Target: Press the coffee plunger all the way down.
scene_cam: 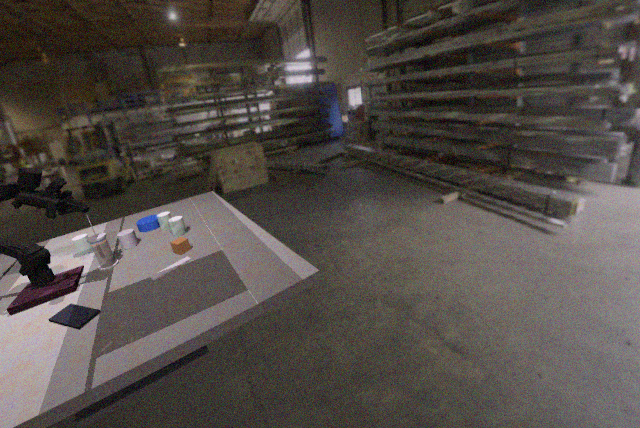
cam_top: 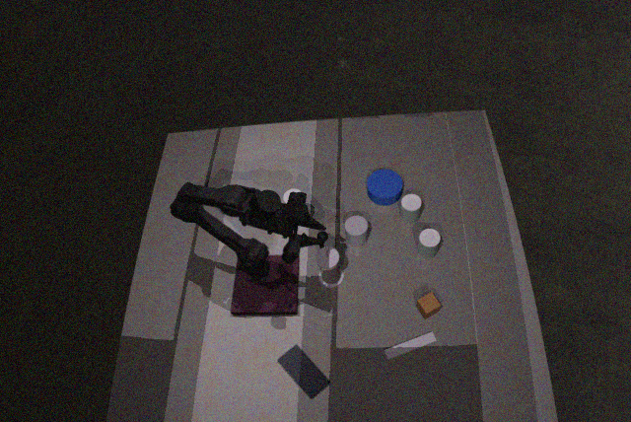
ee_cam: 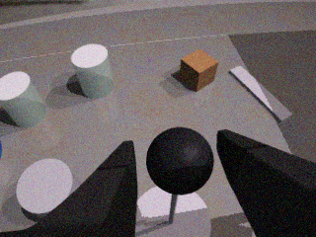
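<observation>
Colours recorded: plunger knob (ee_cam: 180,160), black; gripper (ee_cam: 177,178) fingers, black; cube (ee_cam: 197,69), orange; disc (cam_top: 385,185), blue; cylinders (ee_cam: 94,69), pale green with white tops; base plate (cam_top: 264,295), maroon; flat strip (cam_top: 410,344), white; table (cam_top: 407,152), banded in greys.
</observation>
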Tool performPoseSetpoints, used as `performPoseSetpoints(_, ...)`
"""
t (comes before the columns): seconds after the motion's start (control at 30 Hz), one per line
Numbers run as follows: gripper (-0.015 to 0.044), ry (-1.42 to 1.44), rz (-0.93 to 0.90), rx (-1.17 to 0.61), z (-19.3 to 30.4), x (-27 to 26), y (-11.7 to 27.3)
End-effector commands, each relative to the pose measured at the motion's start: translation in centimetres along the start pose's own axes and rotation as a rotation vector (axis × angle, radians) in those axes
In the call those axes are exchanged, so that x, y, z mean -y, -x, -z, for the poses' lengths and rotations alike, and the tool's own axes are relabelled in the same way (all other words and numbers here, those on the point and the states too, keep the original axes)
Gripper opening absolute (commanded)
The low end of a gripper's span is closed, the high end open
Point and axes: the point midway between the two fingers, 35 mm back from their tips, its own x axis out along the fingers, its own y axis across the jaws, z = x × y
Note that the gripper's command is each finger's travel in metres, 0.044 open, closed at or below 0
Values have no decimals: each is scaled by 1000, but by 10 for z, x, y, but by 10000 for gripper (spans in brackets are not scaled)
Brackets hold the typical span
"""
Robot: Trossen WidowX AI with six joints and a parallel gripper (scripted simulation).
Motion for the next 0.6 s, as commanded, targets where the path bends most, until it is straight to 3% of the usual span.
performPoseSetpoints(0.0,117,-8,3,-1,1,1,-1)
performPoseSetpoints(0.57,117,-8,3,-2,9,1,-6)
